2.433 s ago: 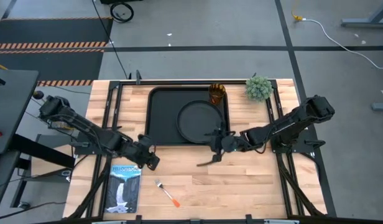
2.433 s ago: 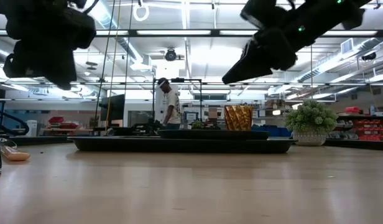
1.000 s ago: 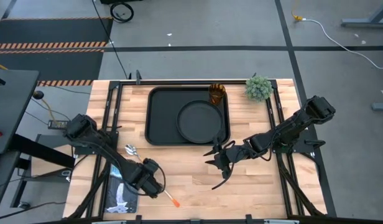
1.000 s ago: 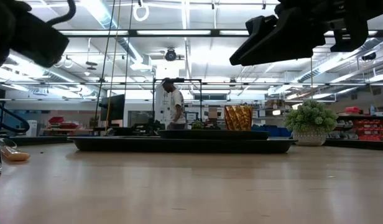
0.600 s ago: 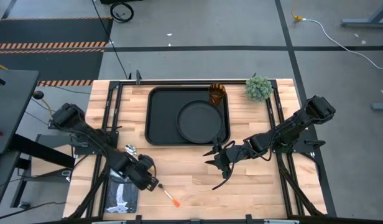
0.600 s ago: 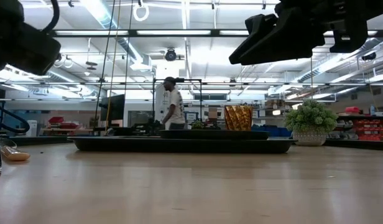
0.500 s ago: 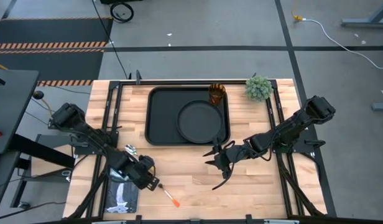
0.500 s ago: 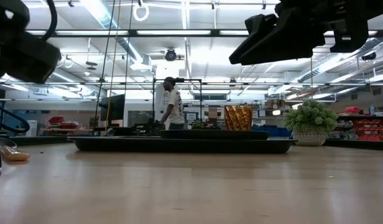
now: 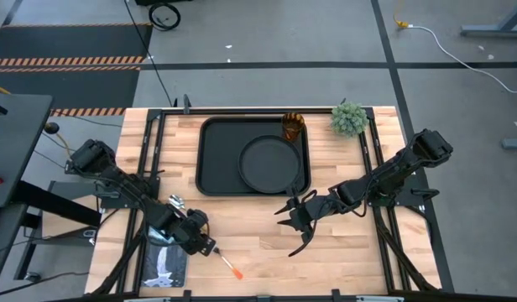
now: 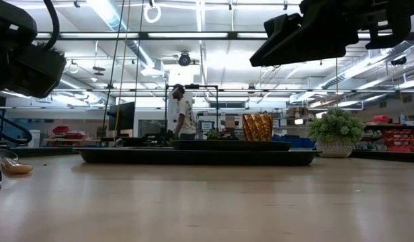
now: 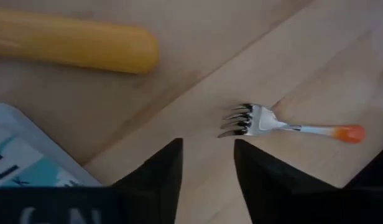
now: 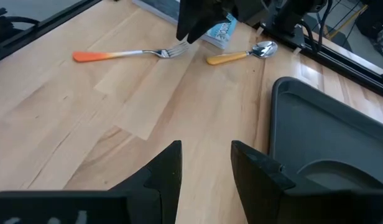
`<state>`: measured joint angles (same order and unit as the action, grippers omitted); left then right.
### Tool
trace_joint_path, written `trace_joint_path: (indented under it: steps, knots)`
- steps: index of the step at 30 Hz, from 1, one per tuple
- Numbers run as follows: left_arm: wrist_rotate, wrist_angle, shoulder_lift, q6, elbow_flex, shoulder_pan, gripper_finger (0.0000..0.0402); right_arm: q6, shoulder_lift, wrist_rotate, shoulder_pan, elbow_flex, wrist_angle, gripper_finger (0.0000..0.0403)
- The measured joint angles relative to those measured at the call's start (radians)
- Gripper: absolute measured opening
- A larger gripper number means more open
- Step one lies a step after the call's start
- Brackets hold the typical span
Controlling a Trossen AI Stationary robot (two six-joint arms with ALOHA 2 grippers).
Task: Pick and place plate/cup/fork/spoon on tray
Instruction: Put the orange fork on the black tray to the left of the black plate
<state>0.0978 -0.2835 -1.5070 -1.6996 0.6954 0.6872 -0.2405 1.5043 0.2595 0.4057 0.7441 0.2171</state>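
Left hand point(image 9: 210, 247) hovers low over the front-left part of the wooden tabletop point(image 9: 342, 260), fingers apart and grasping nothing; in the left wrist view the two dark fingers point(image 11: 157, 171) point at the tine end of the fork point(image 11: 291, 124), close to it but not touching. Fork lies flat on the wood, orange handle end point(image 9: 235, 272) toward the front edge, tines hidden under the hand in the high view. Spoon point(image 12: 241, 55) lies flat on the wood just beside the fork, bowl toward the left rail, yellow handle point(image 11: 73, 43) showing in the left wrist view; a blue-and-white booklet point(image 9: 164, 266) lies next to both at the front-left edge. Right hand point(image 9: 298, 226) hangs above the tabletop just in front of the tray's front right corner, fingers partly open, holding nothing. Tray point(image 9: 212, 159) sits at the back centre of the tabletop. Plate point(image 9: 269, 164) lies flat inside the tray, on its right half. Cup point(image 9: 293, 126) stands upright in the tray's back right corner, just behind the plate; cannot tell if it touches the plate. Small green potted plant point(image 9: 349, 118) stands on the wood to the right of the tray, apart from it. In the low view a person point(image 10: 183, 114) stands in the room far behind the tabletop.
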Motion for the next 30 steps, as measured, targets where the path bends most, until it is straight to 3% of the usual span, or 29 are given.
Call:
trace_joint_path:
  steps: [30]
  knots:
    - [0.025,0.065,-0.034,0.062,0.0,-0.029,0.0141,0.001,0.0,-0.001,0.0,0.0,0.033,0.0145]
